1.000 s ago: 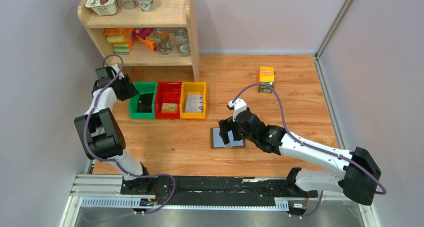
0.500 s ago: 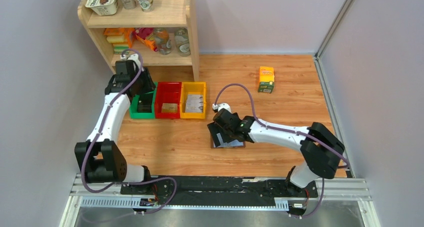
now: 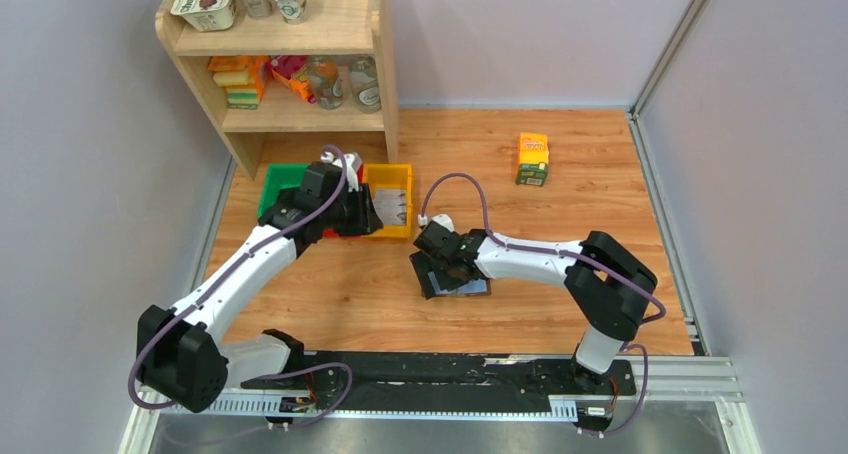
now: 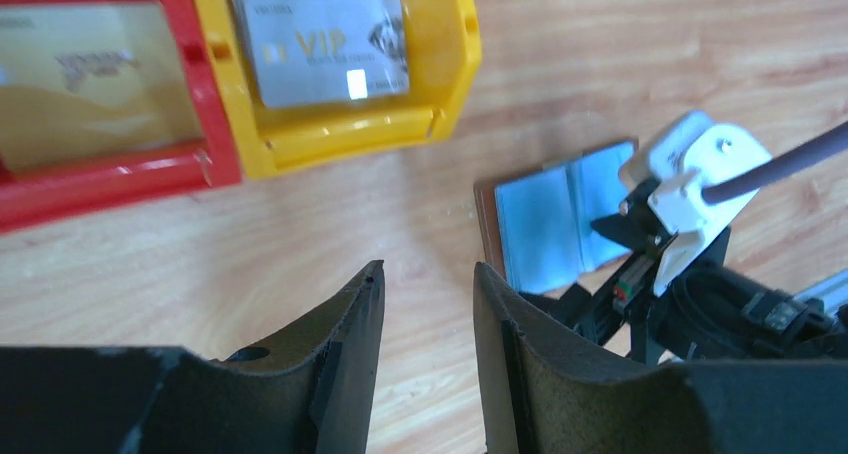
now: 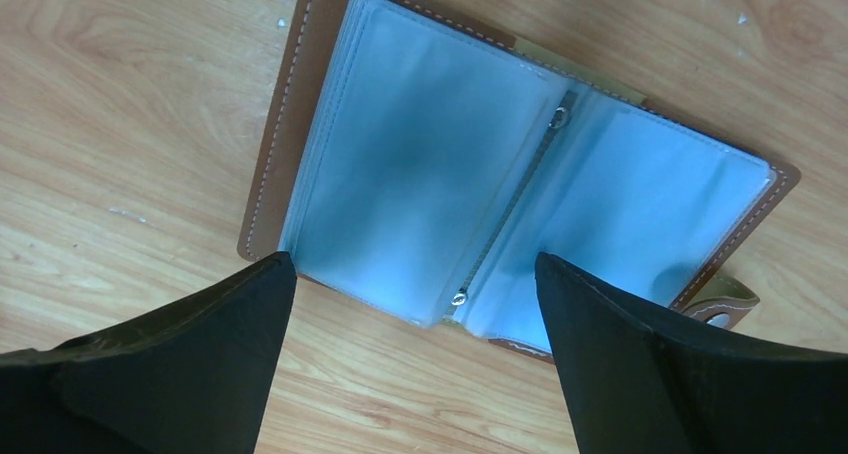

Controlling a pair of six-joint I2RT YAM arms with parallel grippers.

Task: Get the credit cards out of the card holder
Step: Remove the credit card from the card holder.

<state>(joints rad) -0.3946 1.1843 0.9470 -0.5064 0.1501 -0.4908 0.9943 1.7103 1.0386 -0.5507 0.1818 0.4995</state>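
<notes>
- The card holder (image 5: 420,154) is lying open and flat on the wooden table (image 3: 600,194), pale blue sleeves facing up, just in front of the yellow bin (image 4: 440,124).
- The right gripper (image 5: 415,264) is hanging right over it, so that's clearly the nearer arm. In its wrist view the holder is sitting just ahead of the tips, with the spine running diagonally away through the gap between the jaws.
- The open book's long side is running across that gap, one page heading toward each finger. I reckon the next move is coming down to whichever page gets gone for.
- Right jaws are spread as wide as they go, gripping nothing. I can't tell if the tips are brushing the leather or just hovering.
- The left gripper (image 4: 425,269) is sitting over bare wood by the yellow bin. From there the holder is lying ahead and off to its right, clearly apart.
- Left jaws are standing partly open with only table showing between them, so nothing is being held.
- No card is showing in the two open sleeves. There's a darker patch on one page, and I can't tell if it's a shadow or a card.
- A silver VIP card (image 4: 325,44) is lying in the yellow bin and a gold card (image 4: 90,69) in the red bin (image 4: 120,179).
</notes>
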